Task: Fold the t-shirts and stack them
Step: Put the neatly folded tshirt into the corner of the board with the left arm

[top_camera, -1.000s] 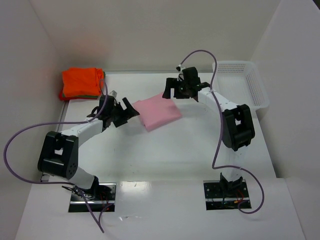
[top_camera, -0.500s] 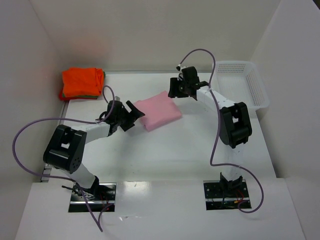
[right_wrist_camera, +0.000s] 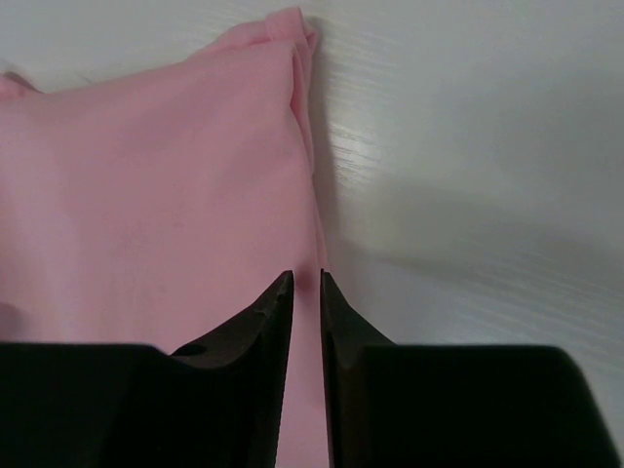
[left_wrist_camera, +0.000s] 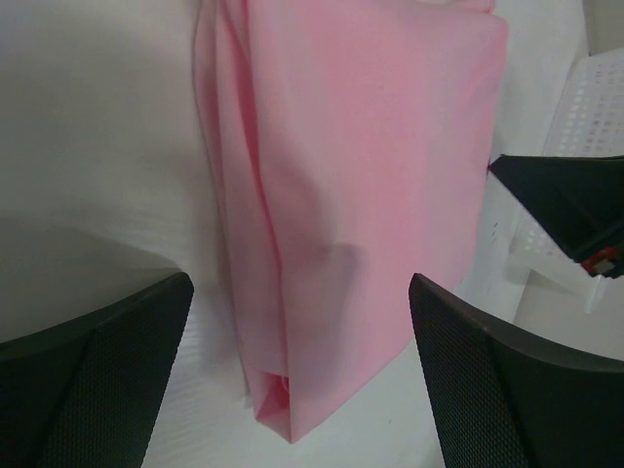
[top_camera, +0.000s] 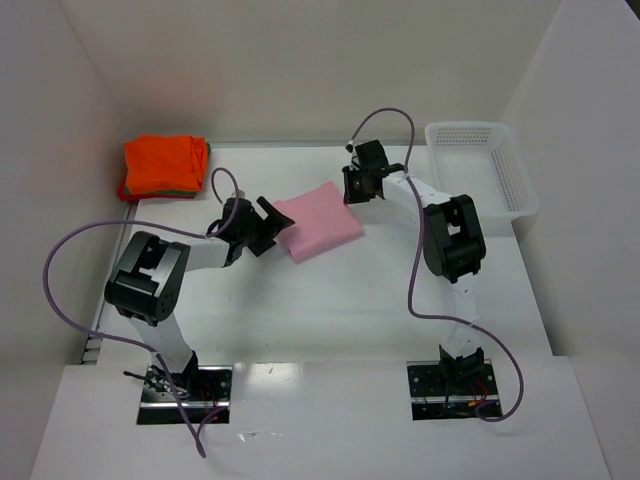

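Observation:
A folded pale pink t-shirt (top_camera: 318, 222) lies flat mid-table. My left gripper (top_camera: 272, 225) is open at its near-left corner, and the wide-apart fingers straddle that folded corner (left_wrist_camera: 278, 390) without touching it. My right gripper (top_camera: 352, 188) sits at the shirt's far right edge. Its jaws are pinched to a thin slit with the pink hem (right_wrist_camera: 306, 322) just below them. A bright orange t-shirt (top_camera: 165, 165) is folded at the back left, on top of a green one that shows only as an edge (top_camera: 170, 191).
A white mesh basket (top_camera: 520, 190) stands at the back right, and part of it (left_wrist_camera: 597, 97) shows in the left wrist view. White walls close in the table on the left, back and right. The right arm's cable loops above the pink shirt.
My right gripper closed from wide open while coming down toward the pink shirt's far edge. The left gripper slid right, up to the shirt's near-left corner, and stayed open.

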`<action>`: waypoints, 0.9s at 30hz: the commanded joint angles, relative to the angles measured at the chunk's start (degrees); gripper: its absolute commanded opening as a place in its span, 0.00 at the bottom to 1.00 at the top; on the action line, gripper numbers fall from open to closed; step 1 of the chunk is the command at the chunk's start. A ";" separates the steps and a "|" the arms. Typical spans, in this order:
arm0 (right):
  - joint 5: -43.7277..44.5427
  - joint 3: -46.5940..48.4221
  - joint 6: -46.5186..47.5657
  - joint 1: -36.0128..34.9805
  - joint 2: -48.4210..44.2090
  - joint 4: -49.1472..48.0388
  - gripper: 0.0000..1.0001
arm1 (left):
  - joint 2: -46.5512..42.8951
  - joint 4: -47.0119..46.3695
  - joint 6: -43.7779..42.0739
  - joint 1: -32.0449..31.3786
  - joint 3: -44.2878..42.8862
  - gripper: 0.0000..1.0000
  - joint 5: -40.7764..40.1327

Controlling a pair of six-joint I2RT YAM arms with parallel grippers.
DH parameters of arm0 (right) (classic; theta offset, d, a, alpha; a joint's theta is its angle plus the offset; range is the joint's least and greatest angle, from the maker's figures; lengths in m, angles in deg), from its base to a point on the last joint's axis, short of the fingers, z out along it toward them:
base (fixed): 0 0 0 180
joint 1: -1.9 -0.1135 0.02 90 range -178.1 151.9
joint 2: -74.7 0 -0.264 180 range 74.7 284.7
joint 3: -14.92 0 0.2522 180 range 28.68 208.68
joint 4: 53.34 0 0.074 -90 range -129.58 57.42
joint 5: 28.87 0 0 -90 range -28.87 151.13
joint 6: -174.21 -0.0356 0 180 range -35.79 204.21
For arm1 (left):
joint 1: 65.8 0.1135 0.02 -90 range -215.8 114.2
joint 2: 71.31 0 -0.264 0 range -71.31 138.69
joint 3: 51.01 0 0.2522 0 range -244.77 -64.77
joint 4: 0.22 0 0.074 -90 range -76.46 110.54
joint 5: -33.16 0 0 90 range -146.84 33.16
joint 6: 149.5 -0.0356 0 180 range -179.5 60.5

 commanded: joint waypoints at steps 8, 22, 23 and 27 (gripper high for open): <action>-1.21 3.81 1.31 0.32 4.72 1.33 0.21 | 5.70 -1.49 0.89 -1.09 -1.77 1.00 -2.49; -1.75 3.81 0.25 -1.26 6.66 1.33 0.21 | 9.31 -2.02 10.30 -5.83 -1.77 1.00 -10.32; -1.75 3.81 0.25 -1.26 6.66 1.33 0.21 | 9.31 -2.02 11.18 -6.36 -1.08 1.00 -11.63; -1.75 3.81 0.25 -1.88 6.66 1.86 0.21 | 9.31 -2.02 11.71 -6.36 -0.54 1.00 -12.26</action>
